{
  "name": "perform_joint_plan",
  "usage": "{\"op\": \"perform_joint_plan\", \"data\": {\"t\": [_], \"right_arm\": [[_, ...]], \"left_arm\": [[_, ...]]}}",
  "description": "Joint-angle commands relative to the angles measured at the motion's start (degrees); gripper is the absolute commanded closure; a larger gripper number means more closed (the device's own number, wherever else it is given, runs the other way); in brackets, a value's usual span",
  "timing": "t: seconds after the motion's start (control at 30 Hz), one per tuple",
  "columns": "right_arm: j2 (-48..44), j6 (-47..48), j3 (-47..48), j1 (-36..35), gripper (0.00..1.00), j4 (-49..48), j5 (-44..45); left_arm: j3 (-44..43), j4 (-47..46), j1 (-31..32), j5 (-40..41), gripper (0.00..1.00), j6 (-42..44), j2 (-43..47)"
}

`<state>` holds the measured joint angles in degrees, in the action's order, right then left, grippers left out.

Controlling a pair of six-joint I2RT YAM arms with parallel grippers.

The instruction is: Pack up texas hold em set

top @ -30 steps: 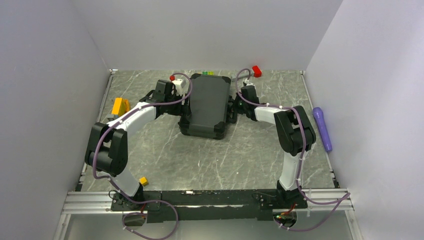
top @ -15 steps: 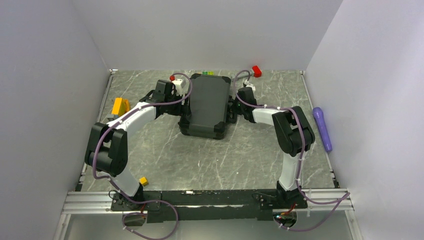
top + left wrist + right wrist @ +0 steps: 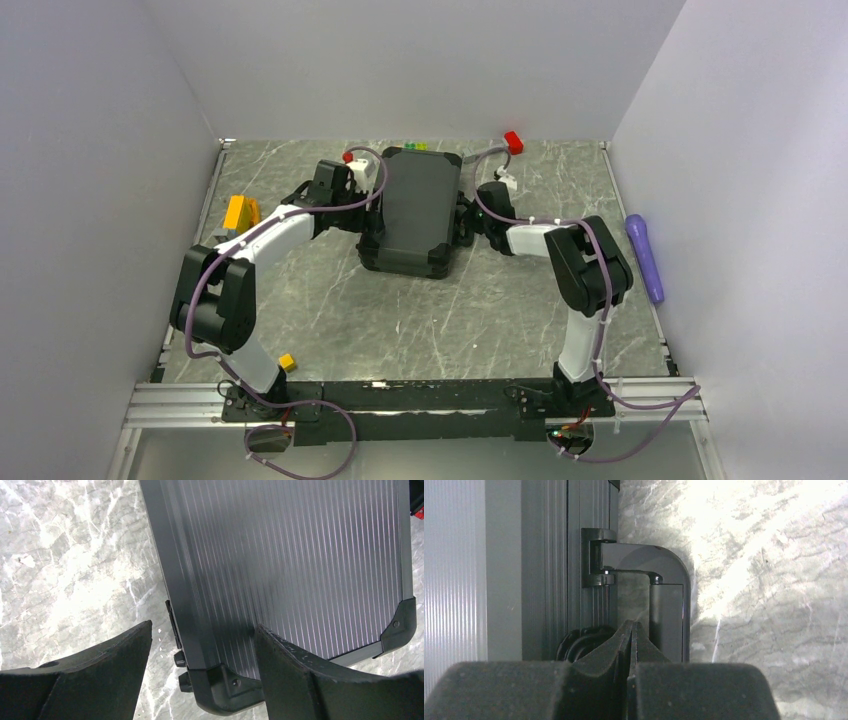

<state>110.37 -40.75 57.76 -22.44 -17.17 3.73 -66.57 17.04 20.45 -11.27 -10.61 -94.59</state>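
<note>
The texas hold em set shows as a black ribbed briefcase [image 3: 418, 210], lid closed, lying flat mid-table; chips, cards and markers are hidden. My left gripper [image 3: 368, 208] is open at the case's left side. In the left wrist view its jaws [image 3: 204, 627] straddle a case [image 3: 280, 555] corner, one finger over the lid, the other clear over the table. My right gripper [image 3: 468, 215] is shut with nothing in it. Its tips [image 3: 631, 625] rest at the case's [image 3: 549, 580] right side next to the handle [image 3: 669, 610].
A purple cylinder [image 3: 646, 256] lies by the right wall. A small yellow cube [image 3: 287, 362] sits near the left arm's base and an orange block [image 3: 238, 212] by the left wall. Red pieces [image 3: 513, 141] [image 3: 347, 156] and a green one [image 3: 415, 146] lie behind the case.
The right arm's wrist has shifted slightly nearer along the case's right side, its cable rising toward the red piece. The left arm and the case have hardly moved.
</note>
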Motion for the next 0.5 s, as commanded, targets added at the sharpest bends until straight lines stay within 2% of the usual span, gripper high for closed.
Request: {"op": "perform_joint_plan", "data": {"t": [0.0,0.47], "right_arm": [[-0.99,-7.0,-4.43,-10.06,0.93,10.54,-18.34],[-1.5,-11.21,-7.73,-13.78,0.93,10.65,-14.32]], "left_arm": [[-1.57,-0.84,0.69,-0.69,0.21,0.19,1.69],[-1.38,-1.04,2.56,-1.52,0.23,-0.14,0.51]]}}
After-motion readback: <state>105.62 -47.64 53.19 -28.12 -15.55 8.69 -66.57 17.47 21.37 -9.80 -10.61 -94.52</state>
